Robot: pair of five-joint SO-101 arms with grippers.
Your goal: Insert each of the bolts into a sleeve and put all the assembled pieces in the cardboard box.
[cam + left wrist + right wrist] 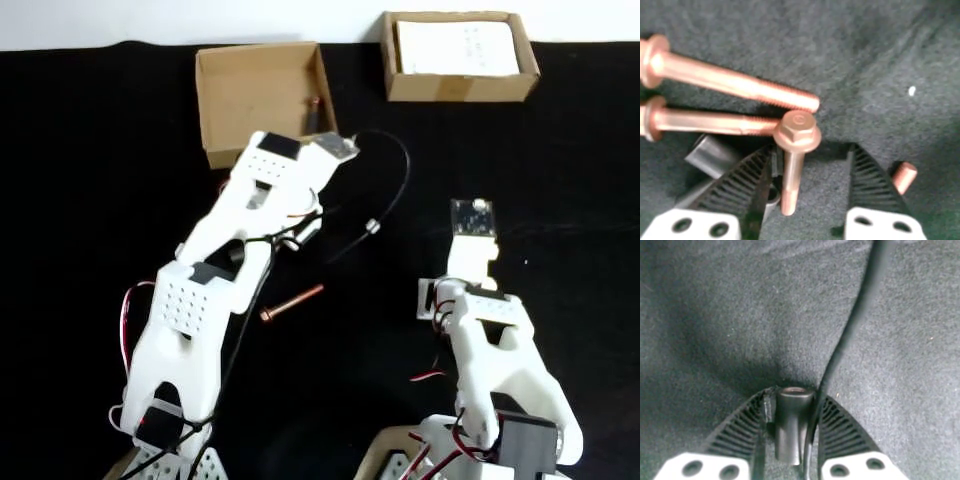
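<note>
While a bolt (791,175) is straddled by the parted left gripper (812,155), a neighbouring bolt (710,122) touching it could be dragged. A sleeve (790,425) is clamped by the right gripper (794,397); a cable (855,325) could be pinched.

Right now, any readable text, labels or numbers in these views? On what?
Nothing legible.
White sheet in the right box: faint print, too small to read.
Bolt head: stamped ring mark, blurred, no letters readable.
Board on an arm: specks only, unreadable.
</note>
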